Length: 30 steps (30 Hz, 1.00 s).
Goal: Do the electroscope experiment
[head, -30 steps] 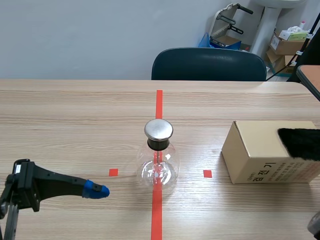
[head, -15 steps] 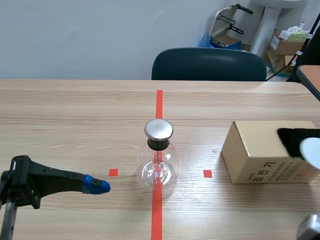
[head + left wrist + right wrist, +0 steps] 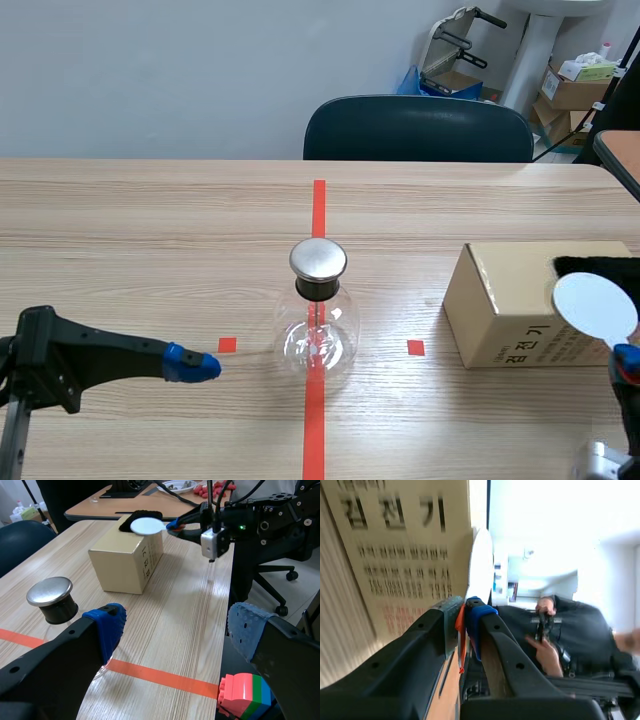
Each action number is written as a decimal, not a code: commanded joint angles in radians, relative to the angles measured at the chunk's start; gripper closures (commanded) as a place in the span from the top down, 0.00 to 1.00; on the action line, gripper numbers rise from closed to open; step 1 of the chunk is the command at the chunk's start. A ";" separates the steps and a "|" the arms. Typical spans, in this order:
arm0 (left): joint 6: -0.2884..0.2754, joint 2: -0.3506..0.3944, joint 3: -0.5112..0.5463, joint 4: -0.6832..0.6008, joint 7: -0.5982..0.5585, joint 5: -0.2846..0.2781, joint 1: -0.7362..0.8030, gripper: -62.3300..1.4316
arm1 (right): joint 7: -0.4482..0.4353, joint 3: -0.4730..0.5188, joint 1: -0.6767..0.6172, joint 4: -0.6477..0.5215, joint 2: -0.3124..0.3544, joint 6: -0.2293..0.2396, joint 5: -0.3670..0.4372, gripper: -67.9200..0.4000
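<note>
The electroscope point(image 3: 318, 322) is a clear glass flask with a round metal cap point(image 3: 318, 259) point(image 3: 50, 591), standing on the red tape line at mid table. My left gripper point(image 3: 195, 364) point(image 3: 175, 625) stands open, low and to the left of the flask, with nothing between its fingers. At the right, my right gripper point(image 3: 626, 366) point(image 3: 465, 612) is shut on the thin orange handle of a white disc point(image 3: 594, 307) point(image 3: 147, 526) point(image 3: 481, 565). The disc is held flat in front of the cardboard box point(image 3: 505, 310) point(image 3: 127, 560), just below the black fur point(image 3: 600, 268) lying on it.
A dark chair point(image 3: 418, 128) stands behind the far table edge, with boxes point(image 3: 575, 85) on the floor at the back right. A block of coloured bricks point(image 3: 245, 692) lies near my left gripper's right finger. A person's hand point(image 3: 545, 652) shows beyond the right gripper.
The right gripper has moved into the scene view at the right edge, bringing the white disc in front of the box. The left gripper has shifted slightly.
</note>
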<state>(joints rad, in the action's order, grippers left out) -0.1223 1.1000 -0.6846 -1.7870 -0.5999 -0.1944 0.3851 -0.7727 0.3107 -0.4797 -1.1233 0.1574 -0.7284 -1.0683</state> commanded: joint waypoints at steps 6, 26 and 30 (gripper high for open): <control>0.005 -0.006 0.003 -0.014 -0.018 -0.004 -0.001 0.72 | 0.298 0.010 -0.003 -0.017 0.009 -0.055 0.018 0.02; 0.005 -0.036 0.003 -0.014 -0.006 -0.003 0.000 0.72 | 0.150 0.022 -0.003 -0.026 0.000 -0.055 0.027 0.02; 0.005 -0.035 0.003 -0.014 -0.005 -0.003 0.000 0.72 | 0.237 0.024 -0.003 -0.026 0.003 -0.055 0.011 0.02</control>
<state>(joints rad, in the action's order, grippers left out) -0.1154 1.0668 -0.6846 -1.7870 -0.5915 -0.1917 0.3851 -0.4847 0.3332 -0.4805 -1.1324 0.1471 -0.7258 -1.0466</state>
